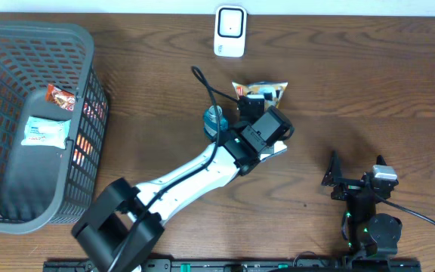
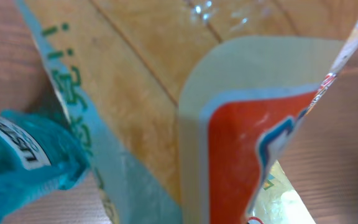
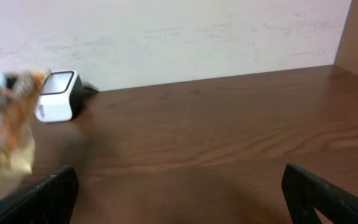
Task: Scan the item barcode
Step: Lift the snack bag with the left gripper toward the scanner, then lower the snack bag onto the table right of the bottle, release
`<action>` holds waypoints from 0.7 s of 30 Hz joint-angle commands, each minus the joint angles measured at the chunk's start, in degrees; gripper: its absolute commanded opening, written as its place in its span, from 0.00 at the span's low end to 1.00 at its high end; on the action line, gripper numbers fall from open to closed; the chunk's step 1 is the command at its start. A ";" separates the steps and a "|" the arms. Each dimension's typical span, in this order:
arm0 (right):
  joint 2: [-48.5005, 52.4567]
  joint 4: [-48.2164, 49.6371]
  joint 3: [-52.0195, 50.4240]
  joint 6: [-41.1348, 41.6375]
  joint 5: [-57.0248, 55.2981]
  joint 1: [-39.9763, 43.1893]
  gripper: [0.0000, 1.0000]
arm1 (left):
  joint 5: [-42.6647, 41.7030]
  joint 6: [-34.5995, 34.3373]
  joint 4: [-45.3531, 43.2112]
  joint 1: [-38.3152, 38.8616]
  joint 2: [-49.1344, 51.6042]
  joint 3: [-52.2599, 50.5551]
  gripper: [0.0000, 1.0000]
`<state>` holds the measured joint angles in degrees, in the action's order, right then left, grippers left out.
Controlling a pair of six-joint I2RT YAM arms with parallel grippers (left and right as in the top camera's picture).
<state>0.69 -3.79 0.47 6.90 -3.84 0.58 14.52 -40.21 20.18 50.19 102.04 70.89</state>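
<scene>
Overhead, the crinkled yellow-and-orange plastic snack bag [image 1: 273, 90] is seen a short way in front of the white box-shaped barcode scanner [image 1: 230, 32], with the left gripper [image 1: 251, 100] clenched on the bag's near edge. The right gripper [image 3: 179, 180] is spread wide, well apart from the scanner and farther from it than the bag.

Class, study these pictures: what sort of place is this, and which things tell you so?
Probably a mock shop checkout: a white barcode scanner, a grey basket holding wrapped goods, and a snack packet gripped by the left hand.
</scene>
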 commanded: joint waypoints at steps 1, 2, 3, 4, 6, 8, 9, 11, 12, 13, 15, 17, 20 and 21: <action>-0.31 -0.11 -0.15 -0.74 -0.11 -0.68 0.99 | -0.33 0.92 0.76 1.53 2.34 0.59 0.08; -0.31 -0.11 -0.15 -0.76 -0.11 -0.68 0.99 | -0.63 0.92 0.81 1.97 2.93 0.59 0.08; -0.31 -0.11 -0.15 -0.76 -0.11 -0.68 0.99 | -0.59 0.94 0.85 2.43 3.52 0.59 0.08; -0.31 -0.11 -0.15 -0.76 -0.11 -0.68 0.99 | -0.57 0.94 0.83 2.97 4.09 0.59 0.13; -0.31 -0.11 -0.15 -0.74 -0.11 -0.68 0.99 | -0.57 0.94 0.83 3.72 5.07 0.59 0.16; -0.31 -0.11 -0.15 -0.74 -0.11 -0.68 0.99 | -0.55 0.96 1.03 4.44 5.60 0.59 0.21; -0.31 -0.11 -0.15 -0.74 -0.11 -0.68 0.99 | -0.52 0.96 1.20 4.70 5.73 0.59 0.24; -0.31 -0.11 -0.15 -0.74 -0.11 -0.68 0.99 | -0.28 0.96 1.68 4.92 5.75 0.59 0.31; -0.31 -0.11 -0.15 -0.74 -0.11 -0.68 0.99 | -0.07 0.96 1.92 4.92 5.75 0.59 0.34; -0.31 -0.11 -0.15 -0.74 -0.11 -0.68 0.99 | 0.61 0.98 2.34 4.92 5.75 0.59 0.36; -0.31 -0.11 -0.15 -0.74 -0.11 -0.68 0.99 | 2.58 0.98 3.28 4.92 5.75 0.59 0.40; -0.31 -0.11 -0.15 -0.74 -0.13 -0.68 0.99 | 3.69 0.98 4.11 4.90 5.75 0.59 0.44; -0.31 -0.09 -0.15 -0.74 -0.11 -0.68 0.99 | 4.20 1.01 4.74 4.92 5.64 0.61 0.54; -0.31 -0.11 -0.15 -0.76 -0.11 -0.68 0.99 | 4.20 0.98 5.16 4.92 5.62 0.68 0.57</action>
<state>0.69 -3.79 0.47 6.90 -3.81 0.58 16.38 -39.55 24.45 55.24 107.70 70.89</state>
